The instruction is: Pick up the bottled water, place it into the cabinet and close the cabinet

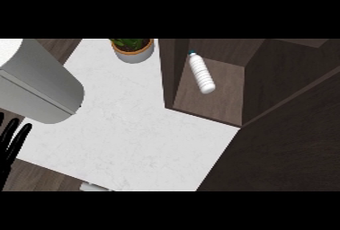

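Left hand: shows at the view's left edge; fingers straight and pointing up, spread, holding nothing; resting, well apart from the bottle.
Right hand: not seen in this view; nothing can be said of it.
Counter: pale marbled top between the left hand and the cabinet.
Potted plant: stands at the counter's far edge, just beside the cabinet's left wall.
Grey appliance: large rounded body at upper left, above the left hand; its kind cannot be told.
Cabinet: dark wood, standing open; the door appears to be the dark panel swung out to the right.
Bottled water: already lying on its side inside the cabinet, cap toward the far end, base toward the viewer, near the left wall; apart from any hand.
Handling, judged: opaque white plastic, light to moderate in weight, thin-walled and likely to give under squeeze; smooth and round, so apt to roll or slip.
Hold, judged: round the mid-body, across its length, clear of the narrow neck.
Stage, judged: placing looks done; closing the door remains.
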Action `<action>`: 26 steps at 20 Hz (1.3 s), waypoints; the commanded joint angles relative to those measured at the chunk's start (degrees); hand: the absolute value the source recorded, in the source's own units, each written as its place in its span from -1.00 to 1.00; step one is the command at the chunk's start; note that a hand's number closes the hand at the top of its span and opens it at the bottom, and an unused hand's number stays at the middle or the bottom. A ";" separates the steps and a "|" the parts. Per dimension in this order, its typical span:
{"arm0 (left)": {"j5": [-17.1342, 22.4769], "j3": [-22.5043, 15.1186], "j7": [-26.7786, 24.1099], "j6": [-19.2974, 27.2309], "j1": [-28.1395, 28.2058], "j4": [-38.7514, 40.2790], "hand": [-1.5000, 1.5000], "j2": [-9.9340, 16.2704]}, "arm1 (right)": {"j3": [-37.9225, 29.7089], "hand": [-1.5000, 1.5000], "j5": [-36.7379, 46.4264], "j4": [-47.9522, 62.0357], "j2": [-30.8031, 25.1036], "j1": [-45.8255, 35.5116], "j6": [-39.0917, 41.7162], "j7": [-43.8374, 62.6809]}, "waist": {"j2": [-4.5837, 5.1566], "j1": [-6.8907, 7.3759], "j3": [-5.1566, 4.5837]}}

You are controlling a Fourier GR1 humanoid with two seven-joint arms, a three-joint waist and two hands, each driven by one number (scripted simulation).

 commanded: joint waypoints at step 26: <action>1.56 2.01 0.72 -2.56 -1.45 3.61 -1.00 1.15 | -4.77 1.00 -8.19 27.25 16.01 -32.89 -7.91 21.74 | -0.10 -0.49 0.72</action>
